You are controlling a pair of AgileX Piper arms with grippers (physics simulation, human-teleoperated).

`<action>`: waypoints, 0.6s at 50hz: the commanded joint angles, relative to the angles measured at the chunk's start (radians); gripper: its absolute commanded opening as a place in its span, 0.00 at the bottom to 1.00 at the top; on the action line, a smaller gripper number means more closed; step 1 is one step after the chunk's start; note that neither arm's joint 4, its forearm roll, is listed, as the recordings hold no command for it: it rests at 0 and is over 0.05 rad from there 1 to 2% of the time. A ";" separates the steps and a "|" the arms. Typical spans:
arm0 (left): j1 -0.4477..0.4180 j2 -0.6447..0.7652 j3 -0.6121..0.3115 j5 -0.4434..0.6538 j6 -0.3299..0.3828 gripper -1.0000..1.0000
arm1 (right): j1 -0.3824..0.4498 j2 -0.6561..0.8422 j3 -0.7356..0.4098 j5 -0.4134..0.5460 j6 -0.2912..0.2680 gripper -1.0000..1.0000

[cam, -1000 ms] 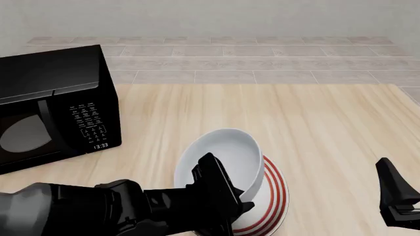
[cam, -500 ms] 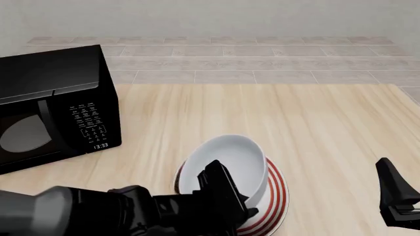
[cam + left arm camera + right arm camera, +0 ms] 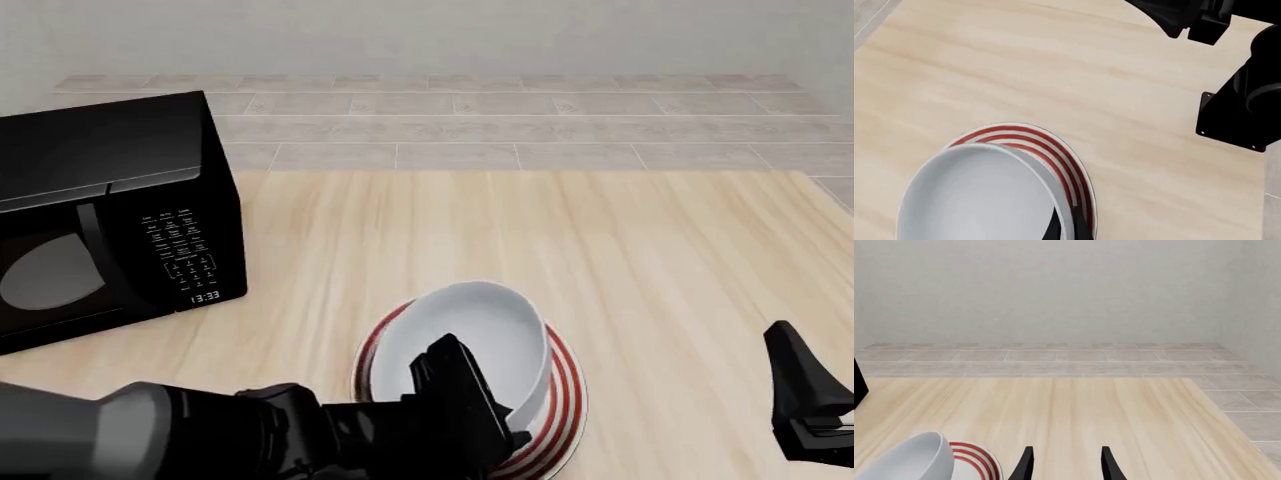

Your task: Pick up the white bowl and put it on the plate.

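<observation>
The left claw point(image 3: 491, 420), clamped on the glossy white deep bowl's point(image 3: 461, 345) rim, has lowered it further onto the red-ringed flat plate point(image 3: 567, 400).

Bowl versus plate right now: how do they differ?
The white bowl is deep, plain and tilted, its rim pinched by the left gripper; the plate is flat, red-ringed and lies on the table under the bowl. Both are round, white and similar in width.

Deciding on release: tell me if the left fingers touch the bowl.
Touching: the left wrist view shows the fingers straddling the bowl rim.
</observation>
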 commanded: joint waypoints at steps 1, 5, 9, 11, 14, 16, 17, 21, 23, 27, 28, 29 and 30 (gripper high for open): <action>0.000 0.007 -0.008 -0.005 0.008 1.00 | 0.000 0.001 0.000 -0.001 0.000 1.00; 0.000 0.009 -0.009 -0.005 0.008 1.00 | 0.000 0.001 0.000 -0.001 0.000 1.00; 0.001 0.010 -0.010 -0.008 0.007 1.00 | 0.000 0.001 0.000 -0.001 0.000 1.00; 0.002 0.014 -0.010 -0.011 0.008 1.00 | 0.000 0.001 0.000 -0.001 0.000 1.00; 0.000 0.014 -0.009 -0.014 0.006 1.00 | 0.000 0.001 0.000 -0.001 0.000 1.00; 0.001 0.017 -0.009 -0.015 0.006 1.00 | 0.000 0.001 0.000 -0.001 -0.001 1.00; 0.001 0.016 -0.009 -0.015 0.007 1.00 | 0.000 0.001 0.000 -0.001 0.000 1.00; 0.001 0.014 -0.008 -0.015 0.007 1.00 | 0.001 0.001 0.000 -0.001 -0.001 1.00; 0.000 0.013 -0.007 -0.014 0.007 1.00 | 0.000 0.001 0.000 -0.001 -0.001 1.00; -0.002 0.007 -0.004 -0.011 0.006 1.00 | 0.000 0.002 0.000 -0.001 0.000 1.00; -0.002 0.003 -0.002 -0.009 0.006 1.00 | 0.000 0.001 0.000 -0.001 0.000 1.00; -0.002 0.000 -0.002 -0.007 0.006 1.00 | 0.000 0.001 0.000 -0.001 0.000 1.00; -0.002 -0.004 -0.001 -0.003 0.006 1.00 | 0.000 0.001 0.000 -0.001 0.000 1.00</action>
